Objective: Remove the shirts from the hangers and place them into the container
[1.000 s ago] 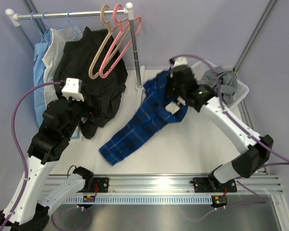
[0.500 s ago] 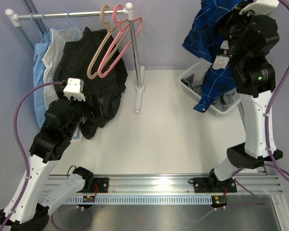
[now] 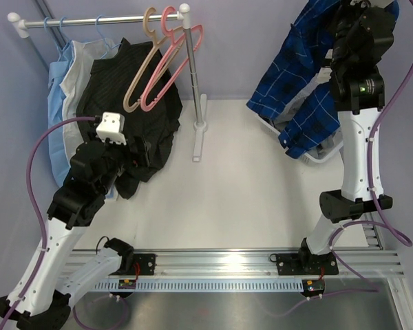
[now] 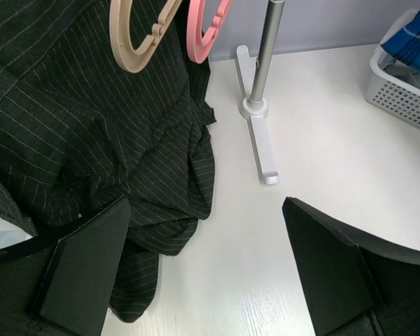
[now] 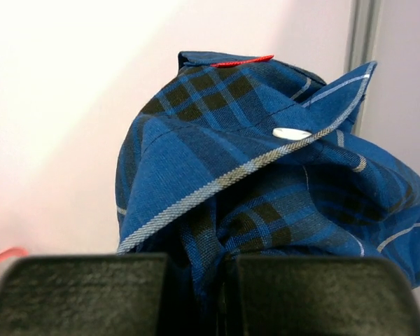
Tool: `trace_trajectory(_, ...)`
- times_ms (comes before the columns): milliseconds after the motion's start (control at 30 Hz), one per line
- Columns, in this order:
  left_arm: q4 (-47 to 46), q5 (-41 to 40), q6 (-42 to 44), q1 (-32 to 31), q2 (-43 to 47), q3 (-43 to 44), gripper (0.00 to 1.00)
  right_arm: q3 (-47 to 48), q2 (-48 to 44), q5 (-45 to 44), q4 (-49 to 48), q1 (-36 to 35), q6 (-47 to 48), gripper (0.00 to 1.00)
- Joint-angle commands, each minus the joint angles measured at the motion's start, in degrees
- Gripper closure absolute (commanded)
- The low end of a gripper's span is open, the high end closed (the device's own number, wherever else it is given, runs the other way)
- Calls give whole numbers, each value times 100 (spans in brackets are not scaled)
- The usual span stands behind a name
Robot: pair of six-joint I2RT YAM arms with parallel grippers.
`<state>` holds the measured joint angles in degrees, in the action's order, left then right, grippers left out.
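The right arm (image 3: 354, 137) has swung up from the table, so the dark blue plaid shirt (image 3: 296, 89), which lay flat a second ago, now hangs from high up over the white laundry basket (image 4: 399, 94) at the far right. A white table (image 3: 248, 199) sits between lavender walls (image 3: 261, 41). A white clothes rail (image 3: 96, 20) stands far left. The right arm stands nearly vertical and its top is cut off by the frame edge. The right gripper (image 5: 199, 290) has its fingers pinched together on the plaid cloth. The left arm (image 3: 76, 199) leans toward the rail. The left gripper (image 4: 210, 269) has its fingers wide apart above the table, beside a black pinstriped shirt (image 3: 134, 117). A grey shirt (image 4: 404, 72) lies in the basket, mostly hidden. The tan hanger (image 3: 143, 75) and pink hanger (image 3: 166, 69) hang bare on the rail.
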<state>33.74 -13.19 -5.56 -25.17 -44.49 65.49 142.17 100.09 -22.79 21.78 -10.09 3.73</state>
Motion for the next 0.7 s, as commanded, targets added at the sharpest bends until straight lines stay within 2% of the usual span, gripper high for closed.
trace_trajectory(0,-315,124,-6,29,-16,-63,4,179,45,397,-1088,314,-161,100)
trace_trajectory(267,-333,132,-6,38,-77,-107,4,390,397,784,-1545,517,-311,100)
trace_trajectory(533,-377,247,-24,100,-113,-169,4,197,370,732,-2090,727,-179,100)
trace_trajectory(633,-377,326,-59,126,-113,-177,4,-197,213,688,-2204,841,-162,100)
trace_trajectory(667,-385,326,-68,135,-104,-186,4,-686,117,696,-2370,911,-179,100)
